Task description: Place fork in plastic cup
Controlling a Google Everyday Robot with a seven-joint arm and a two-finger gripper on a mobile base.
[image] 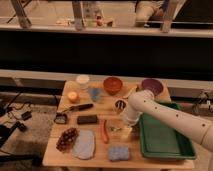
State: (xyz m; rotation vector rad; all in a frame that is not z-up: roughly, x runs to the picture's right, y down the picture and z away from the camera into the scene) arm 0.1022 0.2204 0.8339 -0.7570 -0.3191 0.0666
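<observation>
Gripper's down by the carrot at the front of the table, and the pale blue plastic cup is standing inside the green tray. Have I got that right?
Not quite. The plastic cup is not in the green tray; it stands outside it, further back, between the white container and the orange bowl. The gripper is indeed down by the carrot. The camera view shows this.
</observation>
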